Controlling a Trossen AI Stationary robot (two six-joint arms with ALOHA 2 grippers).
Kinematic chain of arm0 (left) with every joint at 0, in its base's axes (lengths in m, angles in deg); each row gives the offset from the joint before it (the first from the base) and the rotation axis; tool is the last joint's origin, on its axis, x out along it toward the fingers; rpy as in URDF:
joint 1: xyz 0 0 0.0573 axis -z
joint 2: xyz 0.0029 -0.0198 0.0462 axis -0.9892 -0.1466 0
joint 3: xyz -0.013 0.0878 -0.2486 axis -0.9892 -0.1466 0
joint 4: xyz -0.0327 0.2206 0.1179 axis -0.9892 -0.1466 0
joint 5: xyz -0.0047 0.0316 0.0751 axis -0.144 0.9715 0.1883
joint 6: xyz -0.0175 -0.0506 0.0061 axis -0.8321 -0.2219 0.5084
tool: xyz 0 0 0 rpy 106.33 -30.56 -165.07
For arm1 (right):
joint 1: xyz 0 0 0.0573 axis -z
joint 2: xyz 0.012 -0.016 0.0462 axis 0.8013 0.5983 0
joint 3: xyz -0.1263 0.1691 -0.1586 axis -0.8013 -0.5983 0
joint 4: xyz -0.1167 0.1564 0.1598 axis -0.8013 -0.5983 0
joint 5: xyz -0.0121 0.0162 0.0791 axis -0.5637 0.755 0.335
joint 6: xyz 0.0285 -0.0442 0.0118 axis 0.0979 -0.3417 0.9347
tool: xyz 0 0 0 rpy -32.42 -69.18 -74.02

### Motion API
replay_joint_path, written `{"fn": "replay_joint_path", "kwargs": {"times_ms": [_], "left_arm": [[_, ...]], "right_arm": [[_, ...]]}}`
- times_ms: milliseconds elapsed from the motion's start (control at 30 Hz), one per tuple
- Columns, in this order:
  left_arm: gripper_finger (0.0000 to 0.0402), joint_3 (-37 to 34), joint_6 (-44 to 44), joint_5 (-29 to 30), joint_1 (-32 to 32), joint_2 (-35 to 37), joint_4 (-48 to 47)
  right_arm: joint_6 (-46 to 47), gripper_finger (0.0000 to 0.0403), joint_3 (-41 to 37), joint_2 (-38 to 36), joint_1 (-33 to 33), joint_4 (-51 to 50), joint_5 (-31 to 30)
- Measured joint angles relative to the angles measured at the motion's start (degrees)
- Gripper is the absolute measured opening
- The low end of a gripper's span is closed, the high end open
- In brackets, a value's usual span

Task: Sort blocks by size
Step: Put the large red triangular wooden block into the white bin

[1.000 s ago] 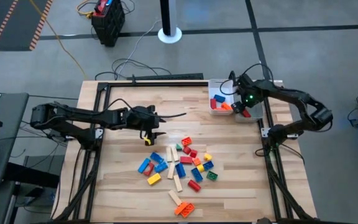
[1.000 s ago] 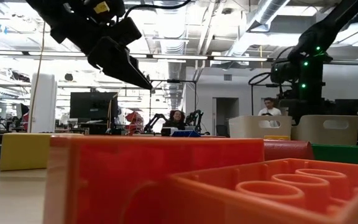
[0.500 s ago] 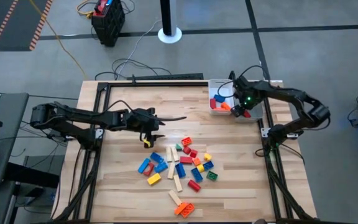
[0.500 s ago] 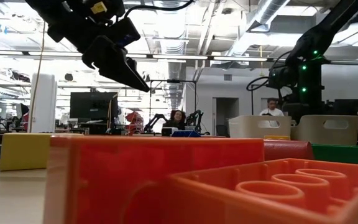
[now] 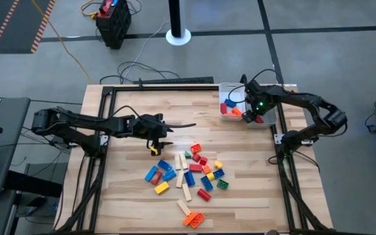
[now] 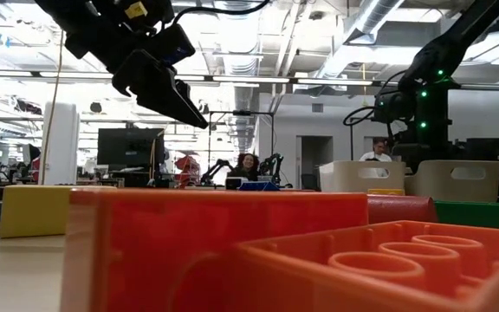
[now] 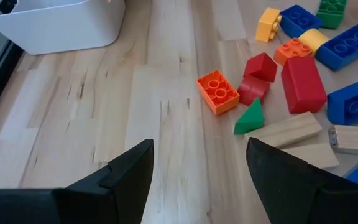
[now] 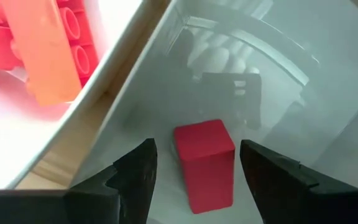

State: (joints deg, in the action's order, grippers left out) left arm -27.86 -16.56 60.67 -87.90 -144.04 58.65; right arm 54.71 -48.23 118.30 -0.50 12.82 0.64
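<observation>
The blocks [image 5: 191, 173] lie loose in a heap on the wooden table, near the middle: red, blue, orange, yellow and green bricks and pale wooden bars. My left gripper [image 5: 158, 140] hovers open and empty above bare table left of the heap; its wrist view [image 7: 197, 155] shows an orange brick [image 7: 217, 91] and a green wedge [image 7: 249, 118] ahead. My right gripper [image 5: 253, 116] is open over the right-hand white tray [image 5: 271, 121]. A red block [image 8: 204, 162] lies flat on that tray's floor, below and between the fingers, untouched.
A second white tray [image 5: 222, 88], beside the first at the far right, holds red, blue and orange bricks [image 8: 45, 50]. Bare table lies on the left and along the far edge. Orange bricks [image 6: 232, 251] fill the low view. People sit in the room beyond.
My right gripper has shifted slightly toward the table's left above the trays. My left gripper has barely moved. The blocks lie as before.
</observation>
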Motion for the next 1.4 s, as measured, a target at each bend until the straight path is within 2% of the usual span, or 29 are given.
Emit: {"fn": "replay_joint_path", "kwargs": {"times_ms": [100,200,533,767,967,1133,1233,1400], "left_arm": [[0.0249,0.62,0.24,0.00,0.00,0.00,-0.45],[0.0249,1.29,0.63,0.02,0.00,0.04,-0.99],[0.0249,3.27,1.52,0.07,0.00,0.04,-4.09],[0.0249,3.27,1.42,0.07,0.00,0.04,-4.45],[0.0249,3.27,1.20,0.07,0.00,0.04,-4.35],[0.0249,3.27,0.92,1.46,0.00,0.04,-3.88],[0.0249,3.27,0.92,2.06,-0.02,0.04,-3.81],[0.0249,3.27,1.01,2.10,-0.02,0.04,-3.79]], "right_arm": [[-0.10,0.0256,0.01,0.35,-0.33,-0.24,-0.55],[-0.16,0.0235,-0.67,0.32,-0.76,0.48,-1.52],[0.19,0.0092,-0.82,0.51,-1.33,0.44,-3.42],[1.30,0.0033,0.24,0.46,-1.48,-3.22,-3.00],[1.65,0.0019,1.48,0.46,-2.69,-4.29,-2.70],[2.13,0.0021,4.42,0.10,-2.25,-5.67,-7.63],[2.37,0.0022,5.01,-0.46,-1.21,-5.29,-6.44],[3.09,0.0051,4.99,-2.37,-1.96,-5.20,-5.48]]}}
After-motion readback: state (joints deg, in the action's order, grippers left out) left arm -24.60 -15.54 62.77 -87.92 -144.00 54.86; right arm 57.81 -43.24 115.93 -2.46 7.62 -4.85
